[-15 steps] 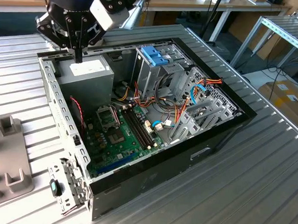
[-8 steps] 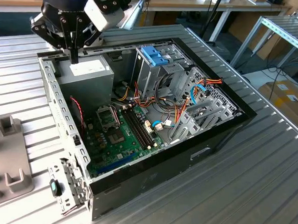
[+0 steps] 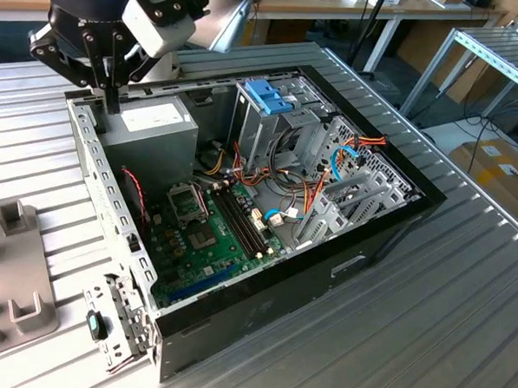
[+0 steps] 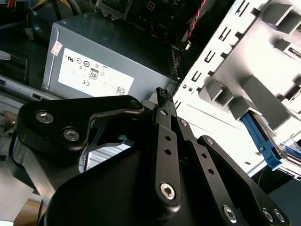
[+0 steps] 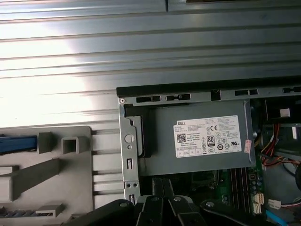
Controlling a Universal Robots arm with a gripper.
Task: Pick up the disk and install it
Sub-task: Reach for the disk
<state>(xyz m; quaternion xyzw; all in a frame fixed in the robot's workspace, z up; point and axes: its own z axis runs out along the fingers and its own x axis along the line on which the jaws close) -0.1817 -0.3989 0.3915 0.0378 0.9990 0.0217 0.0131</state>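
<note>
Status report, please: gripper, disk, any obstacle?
Gripper shut, empty, above power supply edge. Disk: blue edge in grey fixture beside the case, not yet picked. No obstacle seen between.

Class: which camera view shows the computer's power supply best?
The first wrist view: the power supply faces the camera, labelled side whole. The second wrist view shows it slanted, partly behind the gripper; the exterior view, obliquely, in the case's corner.

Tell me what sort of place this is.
Probably a robotics lab or workshop bench: an opened desktop computer case lies on a ribbed metal table, a grey parts fixture sits beside it, and long workbenches stand behind.
</note>
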